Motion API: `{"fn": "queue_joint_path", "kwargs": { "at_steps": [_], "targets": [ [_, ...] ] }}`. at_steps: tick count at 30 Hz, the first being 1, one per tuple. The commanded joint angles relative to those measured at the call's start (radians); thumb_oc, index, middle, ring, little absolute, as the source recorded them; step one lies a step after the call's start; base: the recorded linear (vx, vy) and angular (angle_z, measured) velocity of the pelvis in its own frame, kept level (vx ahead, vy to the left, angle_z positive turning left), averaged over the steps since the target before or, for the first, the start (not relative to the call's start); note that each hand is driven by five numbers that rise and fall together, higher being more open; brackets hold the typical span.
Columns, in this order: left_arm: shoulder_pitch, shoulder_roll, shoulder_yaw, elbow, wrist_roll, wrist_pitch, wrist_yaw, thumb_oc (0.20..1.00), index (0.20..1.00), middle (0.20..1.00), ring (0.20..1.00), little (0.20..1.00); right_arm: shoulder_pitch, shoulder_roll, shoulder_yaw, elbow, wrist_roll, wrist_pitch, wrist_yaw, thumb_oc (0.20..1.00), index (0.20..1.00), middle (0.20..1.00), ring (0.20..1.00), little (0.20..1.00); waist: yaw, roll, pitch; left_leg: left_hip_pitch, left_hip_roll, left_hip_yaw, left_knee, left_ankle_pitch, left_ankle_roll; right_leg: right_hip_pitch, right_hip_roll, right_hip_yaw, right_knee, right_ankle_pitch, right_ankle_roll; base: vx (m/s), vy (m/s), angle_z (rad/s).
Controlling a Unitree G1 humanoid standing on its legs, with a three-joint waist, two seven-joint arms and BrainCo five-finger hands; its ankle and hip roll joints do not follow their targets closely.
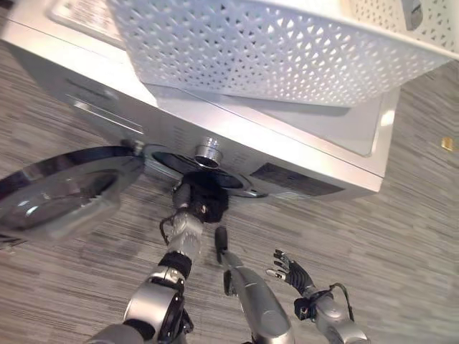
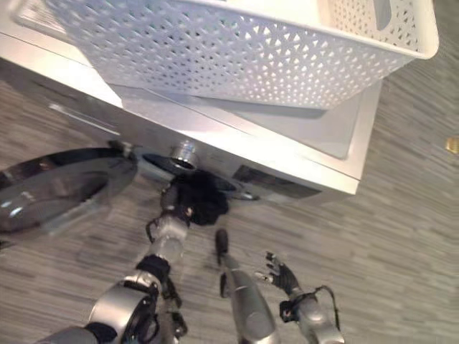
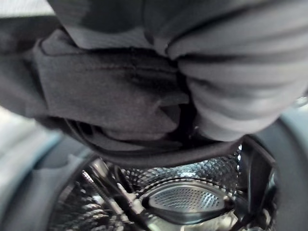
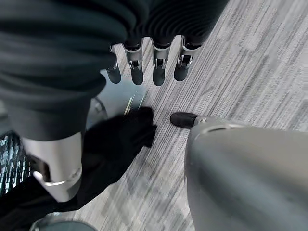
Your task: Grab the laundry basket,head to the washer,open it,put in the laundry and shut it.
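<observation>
At the washer mouth, eye views: left robot hand [image 1: 188, 202] sits at the open washer [image 1: 301, 154], buried in dark laundry [image 1: 209, 197] so the cloth goes straight in; its fingers are hidden, but it grips the cloth.
Door: round door [image 1: 61, 188] hangs swung wide to the outer side of the left robot hand, clear of the opening.
Basket: white laundry basket [image 2: 237, 50] rests on the washer top, above the left robot hand, likely parked to free both arms.
Right robot hand [image 1: 285, 269]: low over the floor [image 1: 401, 236], fingers loosely spread, holding nothing.
Left wrist view: adds the drum [image 3: 183, 202] just beyond the bunched laundry, which the eye views hide.
Right wrist view: confirms straight, released fingers [image 4: 159, 72], with laundry hanging past them near the washer mouth.
</observation>
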Motion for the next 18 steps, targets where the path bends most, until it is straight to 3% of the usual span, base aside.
{"fn": "queue_joint_path", "kwargs": {
  "at_steps": [1,6,8,14,18],
  "targets": [
    [-0.119,0.038,0.025,0.024,-0.038,-0.094,0.019,0.2,0.2,0.2,0.2,0.2,0.023,-0.05,0.029,-0.013,0.034,-0.043,0.002,1.0,1.0,1.0,1.0,1.0,-0.026,-0.037,-0.054,-0.047,0.119,-0.02,0.121,-0.054,-0.098,-0.042,-0.07,0.023,-0.009,-0.021,0.152,0.02,-0.089,-0.15],
    [-0.31,0.144,0.026,0.021,-0.055,-0.12,0.042,0.2,0.2,0.2,0.2,0.2,-0.002,-0.097,0.028,-0.046,0.024,-0.058,-0.007,1.0,1.0,1.0,1.0,1.0,-0.065,-0.038,-0.045,-0.189,0.14,-0.03,0.206,-0.094,-0.104,-0.182,-0.059,0.023,0.06,-0.035,0.147,0.01,-0.091,-0.01],
    [-0.417,0.226,0.011,0.026,-0.063,-0.125,0.045,0.2,0.2,0.2,0.2,0.2,-0.028,-0.133,0.041,-0.042,-0.07,-0.059,-0.032,1.0,1.0,1.0,1.0,1.0,-0.09,-0.019,-0.05,-0.313,0.159,-0.056,0.296,-0.128,-0.105,-0.281,-0.058,0.011,0.116,-0.059,0.142,0.02,-0.175,0.13],
    [-0.569,0.389,-0.023,0.053,-0.106,-0.13,0.047,0.2,0.2,0.2,0.2,0.2,-0.048,-0.163,0.041,0.092,-0.243,-0.036,-0.097,1.0,1.0,1.0,1.0,1.0,-0.133,0.02,-0.074,-0.521,0.242,-0.098,0.497,-0.194,-0.114,-0.474,-0.044,-0.003,0.252,-0.112,0.127,0.0,-0.112,0.11],
    [-0.653,0.435,-0.064,0.087,-0.142,-0.117,0.029,0.2,0.2,0.2,0.2,0.2,-0.061,-0.161,0.029,0.154,-0.264,-0.032,-0.115,1.0,1.0,1.0,1.0,1.0,-0.145,0.037,-0.091,-0.586,0.267,-0.113,0.552,-0.21,-0.118,-0.535,-0.033,-0.002,0.287,-0.12,0.122,0.02,-0.064,-0.07]
  ]
}}
